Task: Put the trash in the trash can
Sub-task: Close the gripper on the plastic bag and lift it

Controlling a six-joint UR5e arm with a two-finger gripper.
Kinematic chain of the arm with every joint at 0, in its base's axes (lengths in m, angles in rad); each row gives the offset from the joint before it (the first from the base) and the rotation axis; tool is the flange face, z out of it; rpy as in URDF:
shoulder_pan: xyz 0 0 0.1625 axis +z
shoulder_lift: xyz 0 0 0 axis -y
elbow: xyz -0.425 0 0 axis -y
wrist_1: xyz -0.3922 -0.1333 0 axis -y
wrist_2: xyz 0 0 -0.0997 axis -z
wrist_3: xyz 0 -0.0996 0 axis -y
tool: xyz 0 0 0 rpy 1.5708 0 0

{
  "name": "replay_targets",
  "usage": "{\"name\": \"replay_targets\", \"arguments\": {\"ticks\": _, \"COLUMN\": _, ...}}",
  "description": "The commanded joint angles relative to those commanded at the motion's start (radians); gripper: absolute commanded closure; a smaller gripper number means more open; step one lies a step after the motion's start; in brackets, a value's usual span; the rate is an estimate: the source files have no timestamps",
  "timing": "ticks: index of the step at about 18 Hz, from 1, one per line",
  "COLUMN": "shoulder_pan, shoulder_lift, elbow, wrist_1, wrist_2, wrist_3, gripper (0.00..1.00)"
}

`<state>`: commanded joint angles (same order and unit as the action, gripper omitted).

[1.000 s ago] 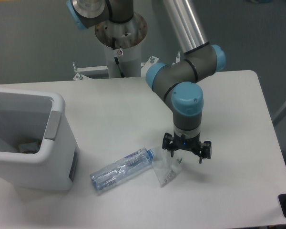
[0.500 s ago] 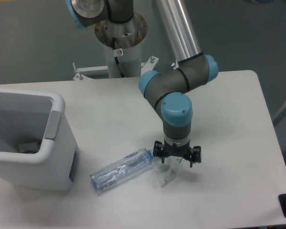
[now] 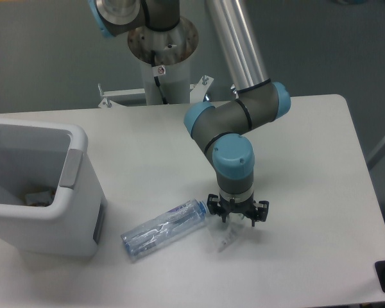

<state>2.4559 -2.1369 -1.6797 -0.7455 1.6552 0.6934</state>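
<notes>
On table (image 3: 308,160), wrapper (image 3: 226,240) lies under tool (image 3: 236,219).

Even, soft overhead light; slight blur

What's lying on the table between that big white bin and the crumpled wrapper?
The clear plastic bottle, lying on its side, cap end toward the wrapper and base toward the bin. The single camera view shows it plainly.
</notes>
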Motion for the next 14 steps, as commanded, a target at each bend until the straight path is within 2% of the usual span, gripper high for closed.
{"name": "replay_targets", "arguments": {"ticks": 2, "shoulder_pan": 0.0, "shoulder_lift": 0.002, "elbow": 0.0, "wrist_1": -0.002, "wrist_2": 0.0, "wrist_3": 0.002, "gripper": 1.0}}
{"name": "replay_targets", "arguments": {"ticks": 14, "shoulder_pan": -0.002, "shoulder_lift": 0.009, "elbow": 0.017, "wrist_1": 0.002, "wrist_2": -0.014, "wrist_3": -0.002, "gripper": 1.0}}
